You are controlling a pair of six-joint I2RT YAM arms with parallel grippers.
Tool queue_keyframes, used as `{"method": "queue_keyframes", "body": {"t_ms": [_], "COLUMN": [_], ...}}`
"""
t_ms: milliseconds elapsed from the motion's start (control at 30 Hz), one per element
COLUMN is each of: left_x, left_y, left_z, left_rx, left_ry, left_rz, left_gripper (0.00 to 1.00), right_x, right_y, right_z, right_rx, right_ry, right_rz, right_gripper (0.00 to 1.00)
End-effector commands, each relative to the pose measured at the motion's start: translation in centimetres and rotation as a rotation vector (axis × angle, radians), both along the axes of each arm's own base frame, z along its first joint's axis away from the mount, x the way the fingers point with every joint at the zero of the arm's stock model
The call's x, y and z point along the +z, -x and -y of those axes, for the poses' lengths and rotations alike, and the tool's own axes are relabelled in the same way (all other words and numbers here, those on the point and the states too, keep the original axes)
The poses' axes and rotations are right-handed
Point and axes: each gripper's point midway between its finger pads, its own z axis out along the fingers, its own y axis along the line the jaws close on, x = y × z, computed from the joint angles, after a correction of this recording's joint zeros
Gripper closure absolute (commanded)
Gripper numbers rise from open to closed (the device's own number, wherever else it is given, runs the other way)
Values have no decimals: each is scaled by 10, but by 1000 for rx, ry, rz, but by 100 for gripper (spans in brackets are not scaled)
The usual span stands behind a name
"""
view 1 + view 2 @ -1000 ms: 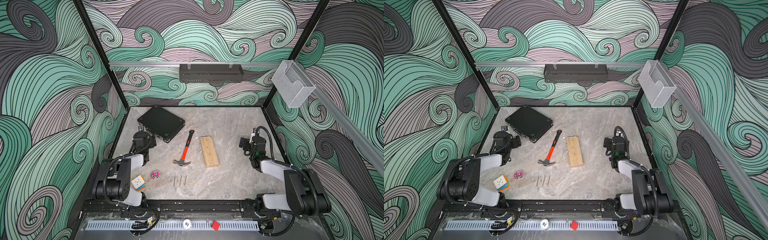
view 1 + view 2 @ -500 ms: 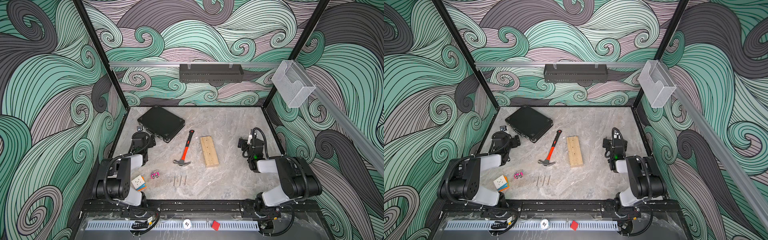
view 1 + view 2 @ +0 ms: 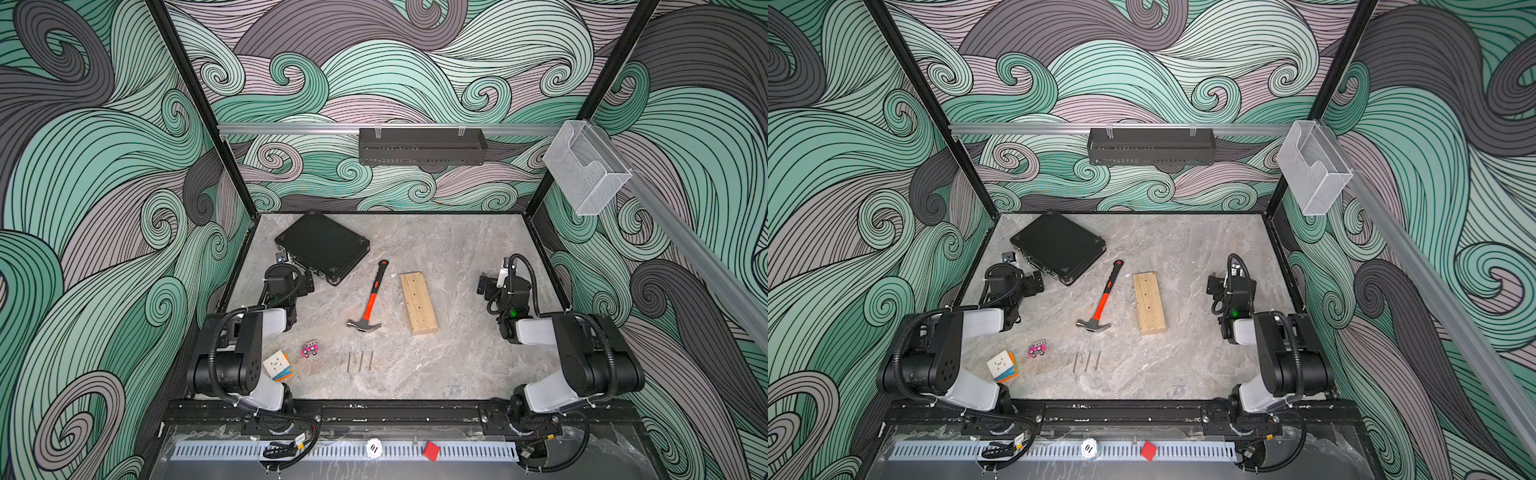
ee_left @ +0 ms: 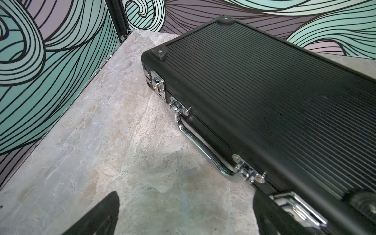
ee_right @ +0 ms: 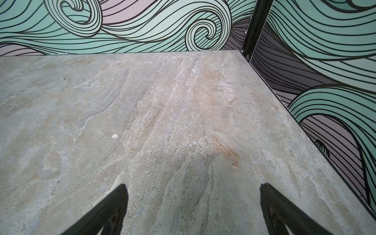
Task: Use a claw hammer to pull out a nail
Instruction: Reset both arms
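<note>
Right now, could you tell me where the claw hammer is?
In both top views the claw hammer lies mid-table between the black case and the wooden block, head toward the nails.

Both arms are folded back on their bases at the near edge, forearms reaching forward and low. The left arm [image 3: 249, 332] sits with its elbow bent high and its wrist turned inward. The left gripper [image 4: 183, 213] has its fingers [image 4: 101, 215] spread wide, with nothing between them. The right arm [image 3: 582, 353] mirrors that pose, wrist pointing toward the far side. The right gripper [image 5: 193, 209] is likewise spread wide and holds nothing.
</note>
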Motion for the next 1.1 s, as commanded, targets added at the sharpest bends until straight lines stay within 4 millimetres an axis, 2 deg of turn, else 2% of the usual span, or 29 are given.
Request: {"method": "queue_keyframes", "body": {"t_ms": [0,1067], "left_x": [6,9], "left_y": [-5,-2], "left_z": [1,3], "left_rx": [-13,-15], "left_ry": [-3,-11], "left_rz": [23,43], "left_gripper": [1,1], "right_x": [8,12], "right_y": [-6,-3], "right_z": [0,-2], "right_rx": [2,10], "right_ry": [-16,-9], "right_rz": [29,44], "right_gripper": [0,0]}}
